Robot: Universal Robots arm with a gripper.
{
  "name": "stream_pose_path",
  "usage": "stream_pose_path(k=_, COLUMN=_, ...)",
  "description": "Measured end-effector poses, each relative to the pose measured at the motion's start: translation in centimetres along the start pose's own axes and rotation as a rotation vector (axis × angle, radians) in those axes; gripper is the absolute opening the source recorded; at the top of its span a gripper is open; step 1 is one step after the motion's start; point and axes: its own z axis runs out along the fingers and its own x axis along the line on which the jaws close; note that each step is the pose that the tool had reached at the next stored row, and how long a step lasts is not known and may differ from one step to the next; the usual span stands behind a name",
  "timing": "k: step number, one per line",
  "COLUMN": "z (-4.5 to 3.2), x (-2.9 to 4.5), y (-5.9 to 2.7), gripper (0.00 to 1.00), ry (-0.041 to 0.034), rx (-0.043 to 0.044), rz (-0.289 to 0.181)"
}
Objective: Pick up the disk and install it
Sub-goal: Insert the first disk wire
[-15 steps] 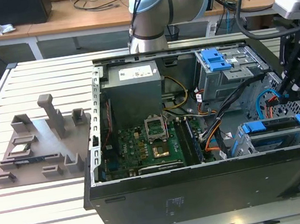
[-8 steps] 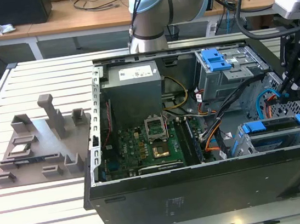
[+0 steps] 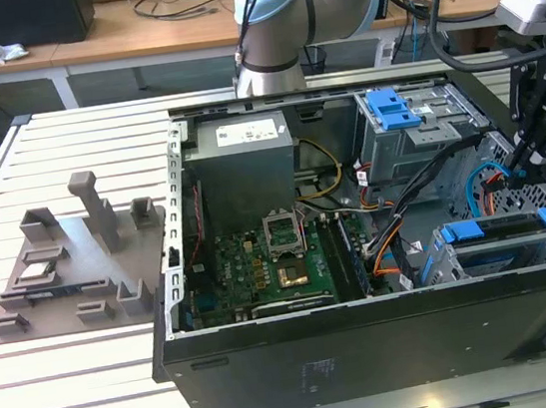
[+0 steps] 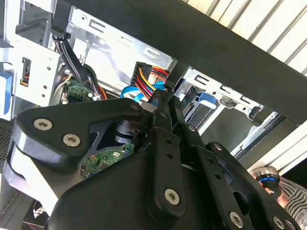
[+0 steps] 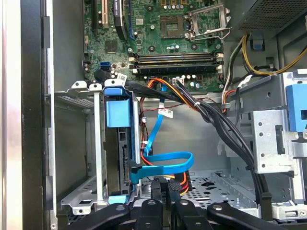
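The disk (image 3: pixel 499 235), silver with a blue carrier frame, sits in the lower drive cage at the exterior view's right end of the open computer case (image 3: pixel 373 352). In the first wrist view the disk (image 5: pixel 118 115) stands on edge in that cage, its blue carrier tab facing the motherboard. My gripper (image 3: pixel 519 163) hangs over the case's right end, just behind the cage. Its black fingertips (image 5: pixel 158 203) are pressed close together next to the coloured power wires (image 5: pixel 180 184) and the blue data cable (image 5: pixel 163 163). Nothing shows between them in both wrist views, and the gripper (image 4: pixel 162 103) is apart from the disk.
A grey fixture plate (image 3: pixel 69 261) with posts lies on the slatted table at the exterior view's left. Inside the case are the motherboard (image 3: pixel 261 266), the power supply (image 3: pixel 242 158), an upper cage with a blue latch (image 3: pixel 391 108) and thick black cable bundles (image 5: pixel 225 129).
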Motion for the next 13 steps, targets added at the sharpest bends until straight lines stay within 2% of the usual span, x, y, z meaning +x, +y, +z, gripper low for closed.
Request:
stream_pose_path(k=4, z=0.00, x=0.00, y=0.00, gripper=0.16, ry=0.0007, rx=0.0000, rz=0.000)
stream_pose_path(k=9, z=0.01, x=0.37, y=0.08, gripper=0.16, ry=0.0007, rx=0.0000, rz=0.000)
stream_pose_path(k=11, z=0.02, x=0.58, y=0.14, gripper=0.16, ry=0.0007, rx=0.0001, rz=0.000)
stream_pose_path(k=13, z=0.04, x=1.19, y=0.21, gripper=0.16, ry=0.0007, rx=0.0000, rz=0.000)
